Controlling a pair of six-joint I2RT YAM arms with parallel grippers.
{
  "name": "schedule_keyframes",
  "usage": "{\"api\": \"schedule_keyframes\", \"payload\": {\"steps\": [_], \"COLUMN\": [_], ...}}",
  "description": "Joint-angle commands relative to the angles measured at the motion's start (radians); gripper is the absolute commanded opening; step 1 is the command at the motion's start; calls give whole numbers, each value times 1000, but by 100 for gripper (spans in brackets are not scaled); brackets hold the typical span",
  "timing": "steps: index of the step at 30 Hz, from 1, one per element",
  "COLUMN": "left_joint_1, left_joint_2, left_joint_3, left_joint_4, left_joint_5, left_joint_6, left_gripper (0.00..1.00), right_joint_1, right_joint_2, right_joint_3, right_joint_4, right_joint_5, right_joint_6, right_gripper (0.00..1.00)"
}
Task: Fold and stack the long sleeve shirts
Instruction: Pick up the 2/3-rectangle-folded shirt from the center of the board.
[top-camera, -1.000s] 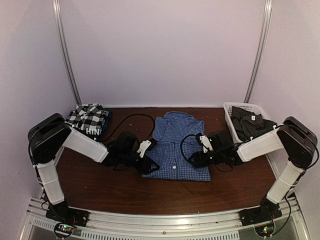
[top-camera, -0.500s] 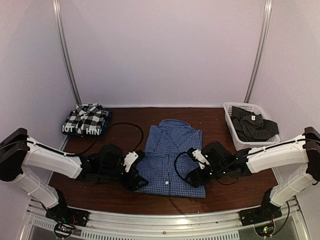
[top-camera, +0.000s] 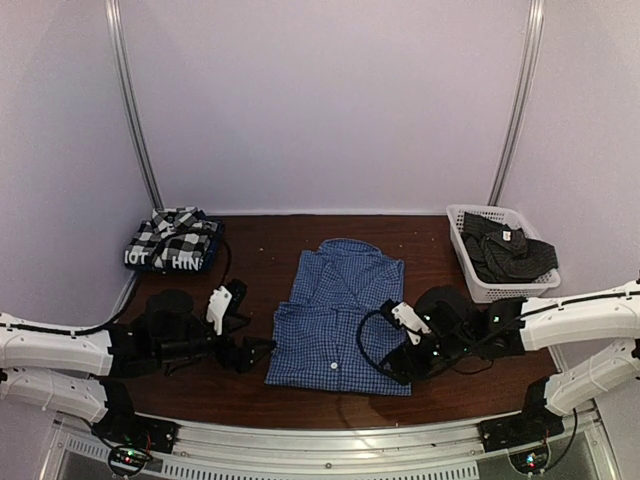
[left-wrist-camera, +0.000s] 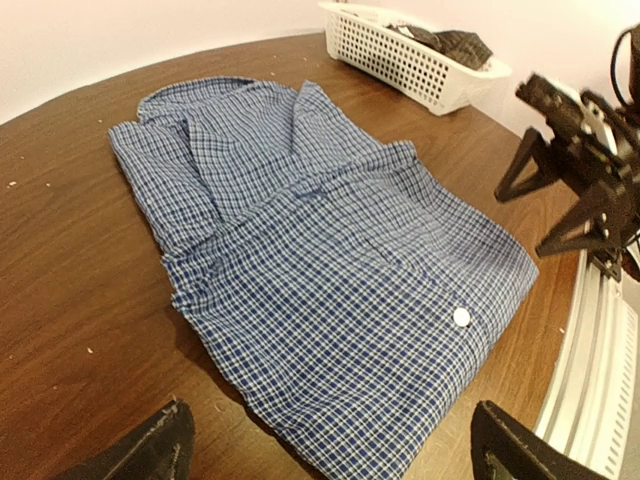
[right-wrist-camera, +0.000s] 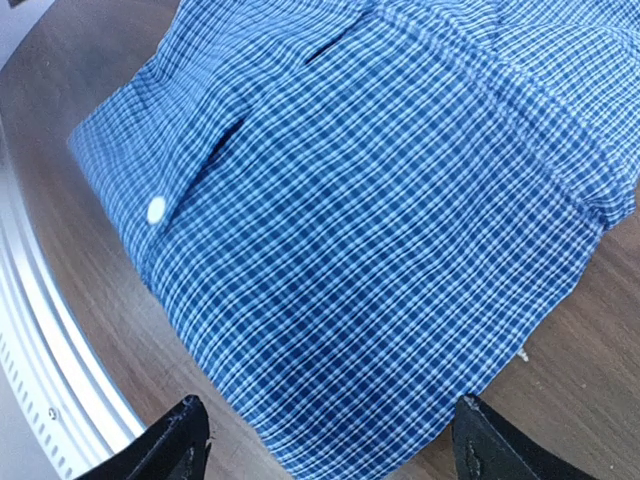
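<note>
A blue fine-check shirt (top-camera: 338, 322) lies folded flat mid-table, collar at the far end. My left gripper (top-camera: 256, 350) stands open just left of its near left corner, not touching it; in the left wrist view the shirt (left-wrist-camera: 330, 260) lies ahead of the wide-apart fingertips (left-wrist-camera: 155, 452). My right gripper (top-camera: 386, 362) is open at the shirt's near right corner, and the cloth (right-wrist-camera: 370, 220) fills the right wrist view beyond its spread fingertips (right-wrist-camera: 185, 442). At the back left a black-and-white plaid shirt (top-camera: 176, 233) lies folded on a navy one with white letters (top-camera: 165, 262).
A white basket (top-camera: 462, 245) at the back right holds a dark charcoal shirt (top-camera: 508, 252); the basket (left-wrist-camera: 400, 60) also shows in the left wrist view. The metal rail (top-camera: 330, 440) runs along the near table edge. Walls close in on three sides.
Both arms drew back toward the near edge and rose. The left gripper moved left, off the shirt, and both sets of jaws opened wider. The shirt shifted slightly nearer.
</note>
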Motion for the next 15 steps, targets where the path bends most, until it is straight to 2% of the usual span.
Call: {"api": "schedule_keyframes", "payload": {"steps": [1,6,15], "left_joint_1": [1,1,0], "left_joint_2": [-53,-29,7], "left_joint_3": [-2,25,20], "left_joint_4": [1,-30,16], "left_joint_5": [-51,14,129], "left_joint_6": [-43,-16,47], "left_gripper": [98,98,97], "right_joint_1": [82,161,185], "right_joint_2": [16,93,169], "right_joint_3": [29,28,16], "right_joint_4": [-71,-57,-20], "right_joint_5": [50,76,133], "right_joint_6": [-3,-8,-5], "right_gripper": [84,80,68]}}
